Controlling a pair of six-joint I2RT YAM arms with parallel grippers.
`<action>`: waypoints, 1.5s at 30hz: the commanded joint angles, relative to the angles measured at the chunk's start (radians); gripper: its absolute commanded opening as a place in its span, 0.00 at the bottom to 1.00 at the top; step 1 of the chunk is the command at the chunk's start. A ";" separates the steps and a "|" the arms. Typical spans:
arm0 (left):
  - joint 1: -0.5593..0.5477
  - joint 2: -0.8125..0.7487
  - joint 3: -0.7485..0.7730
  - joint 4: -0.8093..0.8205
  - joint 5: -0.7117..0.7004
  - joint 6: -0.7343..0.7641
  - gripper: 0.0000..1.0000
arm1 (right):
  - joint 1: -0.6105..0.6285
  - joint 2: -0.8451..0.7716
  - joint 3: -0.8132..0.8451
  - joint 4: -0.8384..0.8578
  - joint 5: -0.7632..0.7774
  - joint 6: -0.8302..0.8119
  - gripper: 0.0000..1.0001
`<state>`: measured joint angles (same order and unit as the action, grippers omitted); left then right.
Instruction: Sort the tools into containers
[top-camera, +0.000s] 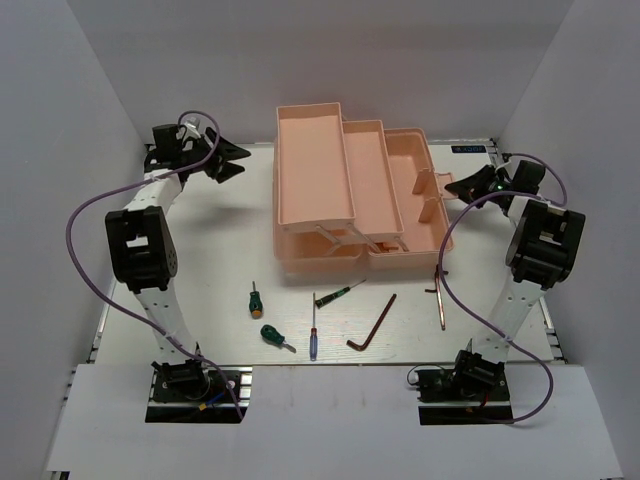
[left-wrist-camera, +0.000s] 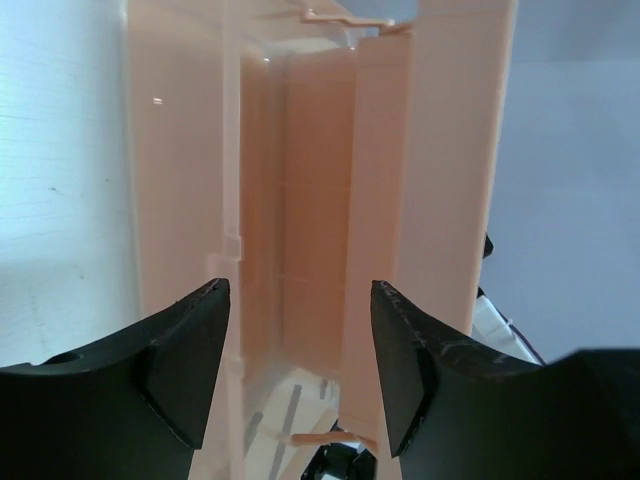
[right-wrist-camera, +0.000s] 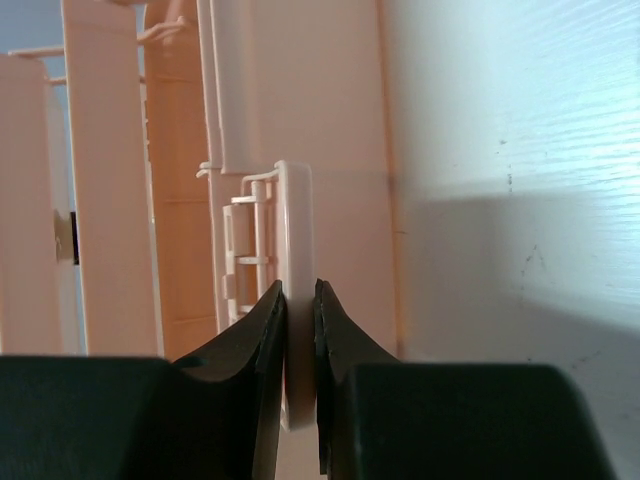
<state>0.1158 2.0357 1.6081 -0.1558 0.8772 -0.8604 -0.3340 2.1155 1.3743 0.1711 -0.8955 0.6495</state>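
Left claw (left-wrist-camera: 300, 300) gapes wide, empty, facing the translucent salmon-pink toolbox (top-camera: 315, 262) at mid-table. Right claw (right-wrist-camera: 300, 295) pinches its thin plastic handle (right-wrist-camera: 296, 220) — screwdrivers (top-camera: 256, 298) and L-shaped hex keys (top-camera: 372, 325) lie on the white table (top-camera: 220, 250) in front.

The top view looks down from high above and behind the near edge of the bench (top-camera: 220, 250), far enough back to take in the whole toolbox (top-camera: 315, 165). The left wrist view sits just behind the left pincer (left-wrist-camera: 298, 300), rolled sideways with the bench at its left, facing the toolbox's side. The right wrist view, also rolled, has the bench at its right and looks past the right pincer (right-wrist-camera: 298, 300) from very close. All three views share the toolbox.
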 joint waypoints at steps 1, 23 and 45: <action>-0.019 -0.046 -0.020 0.029 0.036 0.003 0.70 | -0.005 -0.025 -0.018 0.048 0.046 0.027 0.00; -0.076 -0.640 -0.282 -0.378 -0.506 0.504 0.82 | -0.014 -0.414 -0.122 -0.355 0.400 -0.589 0.90; -0.499 -1.049 -0.761 -0.226 -0.273 0.692 0.59 | 0.096 -1.042 -0.834 -0.667 0.414 -1.012 0.44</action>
<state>-0.3412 1.0126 0.8936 -0.4461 0.5705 -0.1932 -0.2714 1.0508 0.5789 -0.4995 -0.4728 -0.3492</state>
